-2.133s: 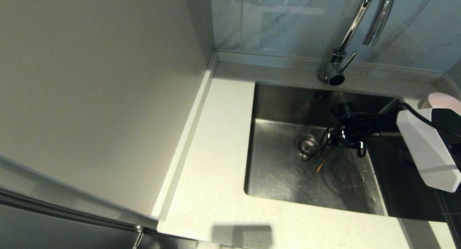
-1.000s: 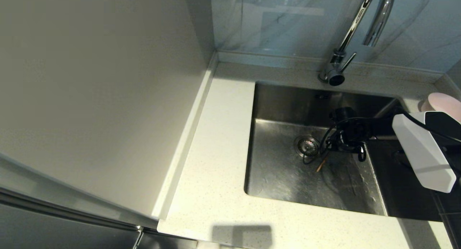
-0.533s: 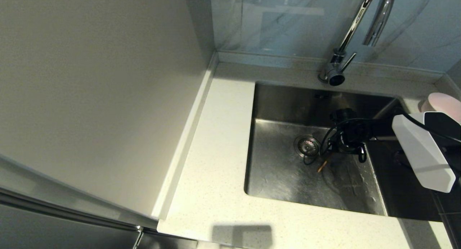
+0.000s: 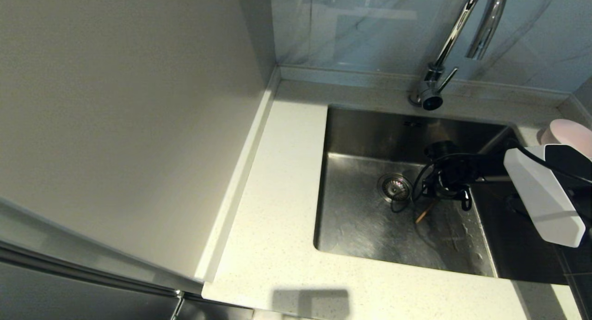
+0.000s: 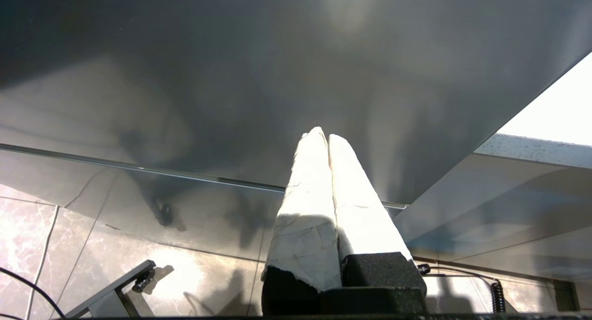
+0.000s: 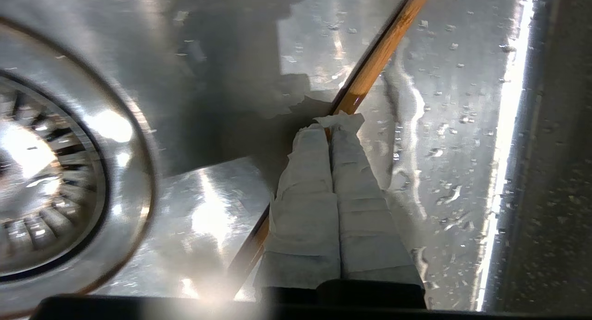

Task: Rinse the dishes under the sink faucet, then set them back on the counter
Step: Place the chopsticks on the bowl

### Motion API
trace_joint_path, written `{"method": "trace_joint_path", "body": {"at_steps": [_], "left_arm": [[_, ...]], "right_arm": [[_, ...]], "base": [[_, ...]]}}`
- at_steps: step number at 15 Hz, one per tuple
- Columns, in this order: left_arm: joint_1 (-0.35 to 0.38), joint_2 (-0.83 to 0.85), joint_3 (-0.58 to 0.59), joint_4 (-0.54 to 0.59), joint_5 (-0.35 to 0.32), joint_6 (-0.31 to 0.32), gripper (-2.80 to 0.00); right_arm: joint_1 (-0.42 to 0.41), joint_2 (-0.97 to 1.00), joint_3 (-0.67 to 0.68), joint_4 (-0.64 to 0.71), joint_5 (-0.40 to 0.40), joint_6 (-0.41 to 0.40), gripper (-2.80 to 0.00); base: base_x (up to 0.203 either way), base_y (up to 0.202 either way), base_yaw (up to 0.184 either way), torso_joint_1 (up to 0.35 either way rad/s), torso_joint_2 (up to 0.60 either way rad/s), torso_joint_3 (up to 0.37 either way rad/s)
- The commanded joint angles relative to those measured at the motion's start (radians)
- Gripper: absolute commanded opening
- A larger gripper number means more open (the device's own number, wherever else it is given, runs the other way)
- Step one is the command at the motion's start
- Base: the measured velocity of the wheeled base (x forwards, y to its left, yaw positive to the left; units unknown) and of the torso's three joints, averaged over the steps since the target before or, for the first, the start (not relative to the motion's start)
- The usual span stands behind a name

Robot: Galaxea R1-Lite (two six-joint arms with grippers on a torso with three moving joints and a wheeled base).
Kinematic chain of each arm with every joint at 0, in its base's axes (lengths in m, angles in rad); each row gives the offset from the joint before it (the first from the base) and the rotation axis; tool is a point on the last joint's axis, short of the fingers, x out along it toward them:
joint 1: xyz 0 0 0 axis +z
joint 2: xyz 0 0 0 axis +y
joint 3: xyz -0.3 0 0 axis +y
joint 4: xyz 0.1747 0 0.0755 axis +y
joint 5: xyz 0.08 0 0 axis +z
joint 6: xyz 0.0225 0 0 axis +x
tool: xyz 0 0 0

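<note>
Wet steel sink [image 4: 360, 227]: right end effector [image 6: 329, 128] at drain's [image 4: 394, 187] 3 o'clock, closed on top of chopstick [image 6: 374, 65]; left end effector [image 5: 322, 136] parked, closed empty.

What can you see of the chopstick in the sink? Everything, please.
The chopstick is a thin, glossy brown stick, wooden by its look. It lies slanted low over the wet steel floor of the sink, beside the strainer drain. The right pincer is shut on top of it, its white-wrapped fingers crossing over it partway along, with one end running back under them. The head view shows only a short free end. Only one stick is visible.
</note>
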Motion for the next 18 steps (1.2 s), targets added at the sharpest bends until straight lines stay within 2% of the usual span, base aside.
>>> {"method": "trace_joint_path", "body": {"at_steps": [1, 5, 14, 18], "left_arm": [[0.000, -0.003, 0.000, -0.001, 0.001, 0.000, -2.80], [0.000, -0.003, 0.000, -0.001, 0.001, 0.000, -2.80], [0.000, -0.003, 0.000, -0.001, 0.001, 0.000, -2.80], [0.000, -0.003, 0.000, -0.001, 0.001, 0.000, -2.80]], "right_arm": [[-0.011, -0.005, 0.012, 0.001, -0.003, 0.002, -2.80], [-0.028, -0.067, 0.029, 0.002, 0.001, 0.002, -2.80], [-0.024, -0.273, 0.210, 0.004, 0.014, -0.019, -2.80], [-0.024, -0.242, 0.152, 0.007, 0.012, 0.001, -2.80]], "base": [[0.000, 0.000, 0.000, 0.000, 0.00, 0.000], [0.000, 0.000, 0.000, 0.000, 0.00, 0.000], [0.000, 0.000, 0.000, 0.000, 0.00, 0.000], [0.000, 0.000, 0.000, 0.000, 0.00, 0.000]]}}
